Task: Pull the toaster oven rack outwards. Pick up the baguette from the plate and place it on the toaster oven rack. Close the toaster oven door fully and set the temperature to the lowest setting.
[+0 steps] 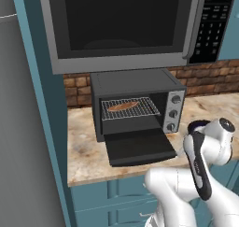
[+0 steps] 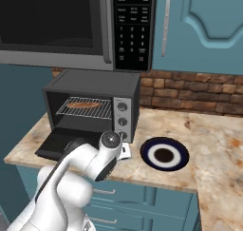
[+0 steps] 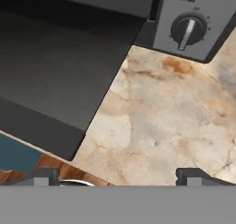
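Baguette (image 1: 123, 106) lying on the toaster oven rack (image 1: 130, 108), long axis across the cavity's width. Toaster oven door (image 1: 139, 147) dropped open onto the worktop (image 3: 166, 121). Tool (image 3: 118, 176) spread wide, grasping nothing, above bare worktop beside the door; only its fingertips (image 3: 44, 176) visible, cut off below.

The marbled counter (image 2: 166, 178) carries the toaster oven (image 2: 95, 101) and, just beside it, a dark-rimmed plate (image 2: 164, 155).

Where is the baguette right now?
The baguette lies on the rack inside the open toaster oven, toward the rack's left half in both base views, above the lowered door.
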